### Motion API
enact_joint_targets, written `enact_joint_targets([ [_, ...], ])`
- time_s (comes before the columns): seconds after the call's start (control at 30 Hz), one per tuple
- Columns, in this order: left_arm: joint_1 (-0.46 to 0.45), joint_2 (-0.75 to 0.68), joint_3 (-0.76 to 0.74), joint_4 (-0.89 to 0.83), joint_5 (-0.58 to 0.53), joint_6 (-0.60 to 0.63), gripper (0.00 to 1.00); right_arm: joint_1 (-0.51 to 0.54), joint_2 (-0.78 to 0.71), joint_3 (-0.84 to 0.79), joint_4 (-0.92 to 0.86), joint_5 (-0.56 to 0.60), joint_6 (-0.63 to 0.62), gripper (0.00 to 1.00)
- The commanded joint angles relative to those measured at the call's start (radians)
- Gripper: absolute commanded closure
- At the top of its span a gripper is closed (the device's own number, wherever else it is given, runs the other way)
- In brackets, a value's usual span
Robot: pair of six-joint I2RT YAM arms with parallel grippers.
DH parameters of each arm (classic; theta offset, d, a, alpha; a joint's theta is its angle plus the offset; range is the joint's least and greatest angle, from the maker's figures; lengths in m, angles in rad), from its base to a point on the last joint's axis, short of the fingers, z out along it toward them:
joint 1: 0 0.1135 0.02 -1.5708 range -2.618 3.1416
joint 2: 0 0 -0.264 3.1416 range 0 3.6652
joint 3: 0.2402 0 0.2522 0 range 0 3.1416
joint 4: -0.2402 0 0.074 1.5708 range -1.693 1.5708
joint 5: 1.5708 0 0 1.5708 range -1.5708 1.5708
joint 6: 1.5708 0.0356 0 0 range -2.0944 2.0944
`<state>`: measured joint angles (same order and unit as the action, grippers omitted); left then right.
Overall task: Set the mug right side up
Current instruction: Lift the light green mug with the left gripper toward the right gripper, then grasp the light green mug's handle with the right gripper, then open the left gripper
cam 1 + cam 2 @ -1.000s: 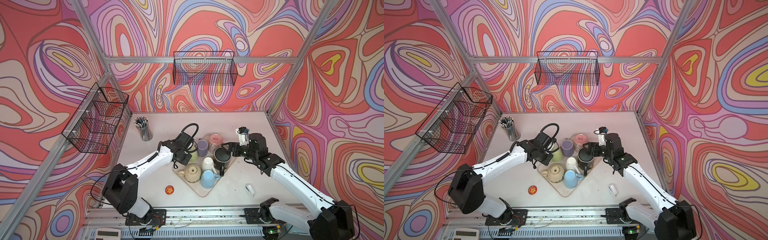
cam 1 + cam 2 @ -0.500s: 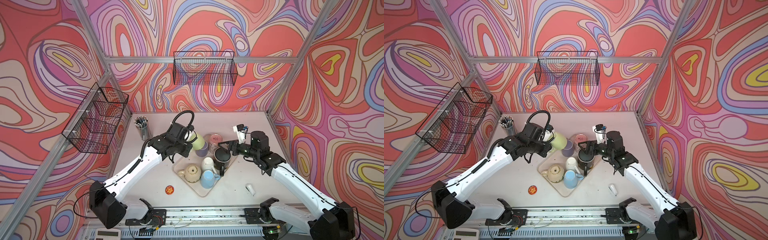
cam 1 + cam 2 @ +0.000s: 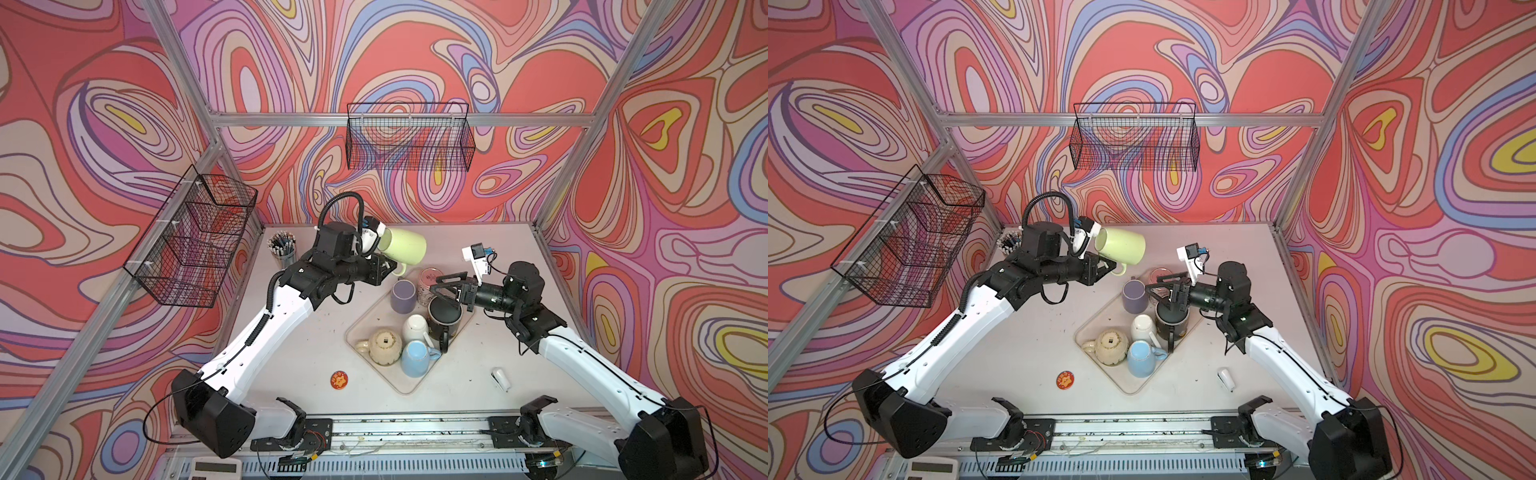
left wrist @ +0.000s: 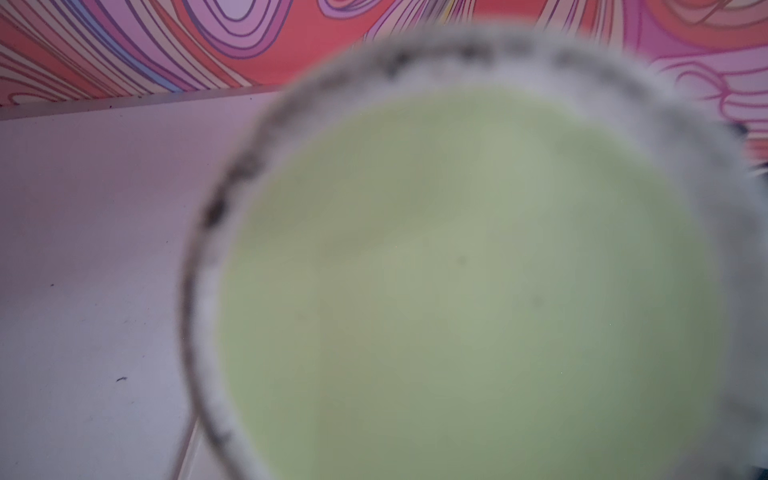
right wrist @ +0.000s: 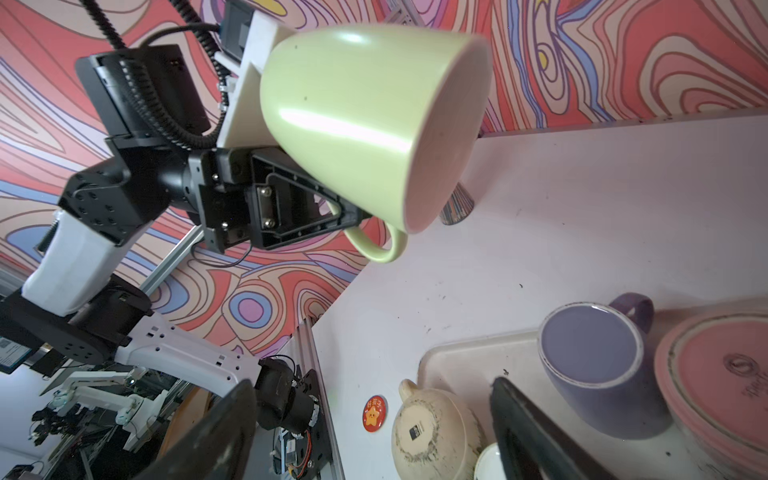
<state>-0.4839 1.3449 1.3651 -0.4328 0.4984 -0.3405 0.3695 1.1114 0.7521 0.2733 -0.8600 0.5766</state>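
— Where is the pale green ceramic mug (image 3: 402,248)?
— In the air above the white desk (image 3: 324,353), at about twelve o'clock from the beige plastic tray (image 3: 360,328) in both top views. It lies on its side with its mouth facing three o'clock and its handle hanging down, clear of the desk.
— What holds it?
— The left claw (image 3: 390,268). Its jaws are pinched onto the mug's handle. The right wrist view shows them clamped where the handle meets the body. The left wrist view is almost filled by the mug's blurred green base with its pale ring.
— And the right claw (image 3: 441,291)?
— Its jaws are spread wide and grip nothing. It hangs well above the level of the glossy black mug (image 3: 444,322) on the tray's three o'clock side.
— What else is on the tray?
— A purple mug (image 3: 403,296) stands bottom-up at twelve o'clock, just beside a pink patterned cup (image 3: 428,281). A small white mug (image 3: 415,328) sits near the middle. A cream ribbed mug (image 3: 385,347), also bottom-up, and a light blue mug (image 3: 415,358) sit toward six o'clock.
— Anything loose on the desk?
— A round red badge (image 3: 339,379) lies at seven o'clock from the tray.
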Motion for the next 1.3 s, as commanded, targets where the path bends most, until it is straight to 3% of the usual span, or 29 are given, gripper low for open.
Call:
enact_joint_targets([
  [0.0,0.039,-0.001,0.009,0.301,0.195,-0.134,1.0,0.006,0.043,-0.014,0.239,-0.083,0.112,0.11],
  [0.37,0.09,0.076,-0.022,0.622,0.339,-0.356,1.0,0.006,0.274,0.093,0.617,-0.098,0.335,0.13],
  [0.57,0.108,0.111,-0.04,0.757,0.377,-0.449,1.0,0.006,0.37,0.187,0.684,-0.1,0.364,0.13],
  [1.27,0.111,0.125,-0.105,0.887,0.405,-0.53,1.0,0.006,0.599,0.405,0.86,-0.077,0.518,0.45],
])
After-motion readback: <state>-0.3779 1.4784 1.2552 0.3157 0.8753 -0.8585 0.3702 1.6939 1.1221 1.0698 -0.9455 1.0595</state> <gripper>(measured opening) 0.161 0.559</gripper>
